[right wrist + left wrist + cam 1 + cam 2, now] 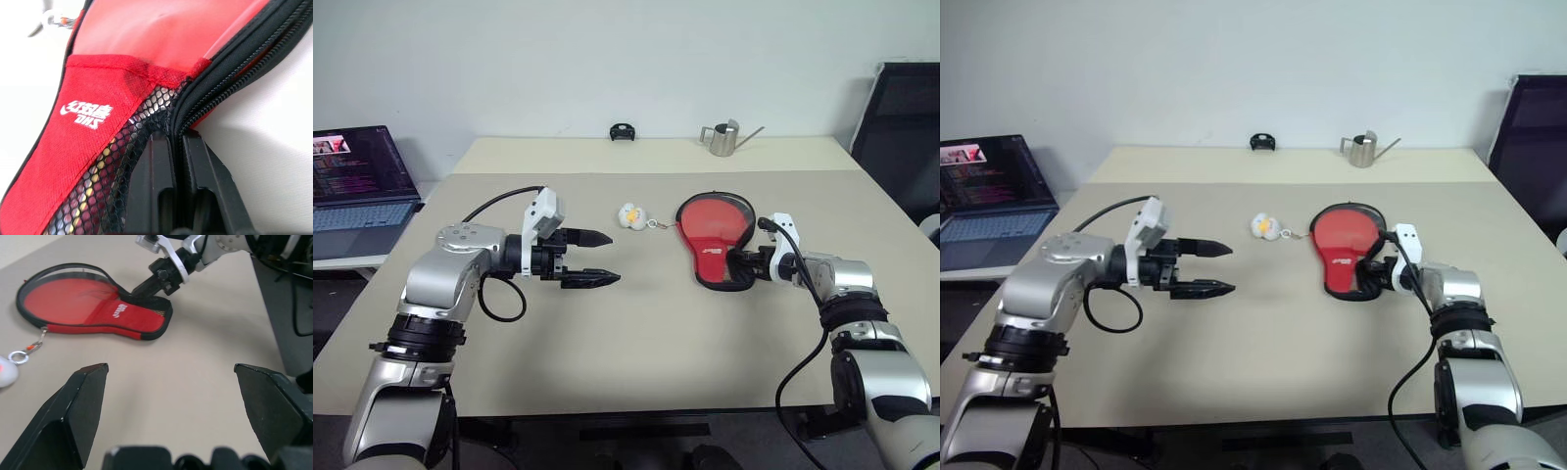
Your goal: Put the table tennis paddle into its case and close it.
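Nearest us, our left gripper (pixel 597 258) hovers left of centre, fingers spread wide, holding nothing. Our right gripper (pixel 741 266), right of centre, has its fingers (pixel 161 196) pinched tight on the zipper edge of the case (pixel 715 233), which lies red side up on the beige table (pixel 656 343). Whether the paddle is inside, we cannot tell. A laptop (pixel 357 186) sits at far left.

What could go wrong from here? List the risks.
1. The right gripper is shut on the case only at its narrow zipper edge; that thin pinch could slip.
2. The left gripper hangs open, away from the case, so a pull may drag the unbraced case along the table.
3. The keyring charm lies nearby and might snag.
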Tool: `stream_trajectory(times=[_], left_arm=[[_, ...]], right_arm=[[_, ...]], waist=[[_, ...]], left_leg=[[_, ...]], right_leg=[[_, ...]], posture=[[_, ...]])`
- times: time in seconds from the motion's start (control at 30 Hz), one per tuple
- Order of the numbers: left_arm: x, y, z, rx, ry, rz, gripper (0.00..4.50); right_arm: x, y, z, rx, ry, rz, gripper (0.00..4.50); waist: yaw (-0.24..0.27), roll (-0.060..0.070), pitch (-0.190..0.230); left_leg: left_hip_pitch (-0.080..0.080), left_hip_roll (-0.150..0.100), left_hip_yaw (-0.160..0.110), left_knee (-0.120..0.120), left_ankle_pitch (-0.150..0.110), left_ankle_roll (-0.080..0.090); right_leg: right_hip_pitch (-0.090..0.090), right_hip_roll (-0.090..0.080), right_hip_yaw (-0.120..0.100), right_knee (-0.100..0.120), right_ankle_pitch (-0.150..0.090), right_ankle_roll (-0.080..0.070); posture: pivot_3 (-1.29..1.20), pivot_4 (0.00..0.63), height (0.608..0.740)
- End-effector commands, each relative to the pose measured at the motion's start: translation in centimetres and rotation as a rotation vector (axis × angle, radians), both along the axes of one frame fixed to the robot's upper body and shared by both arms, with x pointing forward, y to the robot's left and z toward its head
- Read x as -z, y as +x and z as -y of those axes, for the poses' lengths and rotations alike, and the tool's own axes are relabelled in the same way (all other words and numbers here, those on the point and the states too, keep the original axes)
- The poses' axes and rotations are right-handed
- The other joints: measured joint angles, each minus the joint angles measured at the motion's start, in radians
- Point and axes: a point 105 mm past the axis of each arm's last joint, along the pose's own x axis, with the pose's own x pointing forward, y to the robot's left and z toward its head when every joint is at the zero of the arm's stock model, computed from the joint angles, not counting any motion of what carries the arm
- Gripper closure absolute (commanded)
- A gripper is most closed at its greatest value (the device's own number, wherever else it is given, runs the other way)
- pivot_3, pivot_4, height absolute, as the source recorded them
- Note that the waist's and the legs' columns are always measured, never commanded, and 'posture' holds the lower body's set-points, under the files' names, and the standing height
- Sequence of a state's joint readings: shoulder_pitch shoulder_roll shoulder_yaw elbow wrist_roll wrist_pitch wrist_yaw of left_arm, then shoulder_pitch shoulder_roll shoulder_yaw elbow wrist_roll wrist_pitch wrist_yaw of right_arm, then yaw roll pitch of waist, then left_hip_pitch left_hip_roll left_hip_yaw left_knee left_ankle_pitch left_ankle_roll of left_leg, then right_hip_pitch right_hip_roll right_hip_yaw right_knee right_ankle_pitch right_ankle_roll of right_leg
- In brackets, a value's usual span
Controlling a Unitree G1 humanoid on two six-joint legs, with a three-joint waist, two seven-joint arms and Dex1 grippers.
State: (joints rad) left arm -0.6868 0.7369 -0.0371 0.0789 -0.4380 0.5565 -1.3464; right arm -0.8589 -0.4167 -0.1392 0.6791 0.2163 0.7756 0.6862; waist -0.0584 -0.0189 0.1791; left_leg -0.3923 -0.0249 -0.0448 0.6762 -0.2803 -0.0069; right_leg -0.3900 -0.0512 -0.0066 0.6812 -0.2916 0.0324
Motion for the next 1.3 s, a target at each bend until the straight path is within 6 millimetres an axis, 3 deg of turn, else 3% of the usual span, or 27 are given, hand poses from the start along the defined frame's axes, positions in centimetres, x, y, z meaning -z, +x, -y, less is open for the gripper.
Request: stream_trajectory(times=[0.03, 0.23, 0.4, 0.8, 1.3], left_arm=[[-0.3, -1.6, 0.5, 0.069, 0.012, 0.000, 0.00], [0.9, -4.1, 1.3, 0.153, 0.033, -0.067, 0.00], [1.7, -5.8, 1.0, 0.189, 0.064, -0.108, 0.00], [3.2, -7.7, 0.5, 0.212, 0.108, -0.158, 0.00], [3.3, -7.5, 1.0, 0.251, 0.120, -0.162, 0.00]], right_arm=[[-0.9, -1.6, -3.1, -0.094, 0.068, 0.001, 4.49], [-1.1, -5.3, -7.0, -0.188, 0.113, -0.006, 4.49], [-0.6, -8.3, -8.4, -0.217, 0.122, -0.032, 4.49], [1.8, -14.9, -6.7, -0.100, 0.136, -0.152, 4.49], [2.8, -18.7, -6.7, 0.041, 0.199, -0.192, 4.49]], waist=[[0.000, 0.000, 0.000], [0.001, 0.000, 0.000], [0.008, 0.000, 0.000], [0.029, 0.001, 0.000], [0.029, 0.001, 0.000]], left_leg=[[0.000, 0.000, 0.000, 0.000, 0.000, 0.000], [-0.003, 0.000, 0.000, 0.000, -0.001, 0.001], [-0.006, 0.000, -0.001, 0.000, -0.001, 0.001], [-0.006, -0.001, -0.003, 0.000, -0.001, 0.002], [-0.005, -0.001, -0.003, 0.000, -0.001, 0.002]], right_leg=[[0.000, 0.000, 0.000, 0.000, 0.000, 0.000], [-0.003, 0.000, 0.000, 0.001, 0.000, 0.000], [-0.006, 0.000, 0.000, 0.001, 0.000, 0.000], [-0.005, 0.000, -0.002, 0.000, 0.000, 0.000], [-0.004, 0.001, -0.002, 0.000, 0.000, 0.000]], posture=[[0.00, 0.150, 0.740], [0.00, 0.150, 0.740], [0.00, 0.150, 0.740], [0.00, 0.150, 0.740], [0.00, 0.150, 0.740]])
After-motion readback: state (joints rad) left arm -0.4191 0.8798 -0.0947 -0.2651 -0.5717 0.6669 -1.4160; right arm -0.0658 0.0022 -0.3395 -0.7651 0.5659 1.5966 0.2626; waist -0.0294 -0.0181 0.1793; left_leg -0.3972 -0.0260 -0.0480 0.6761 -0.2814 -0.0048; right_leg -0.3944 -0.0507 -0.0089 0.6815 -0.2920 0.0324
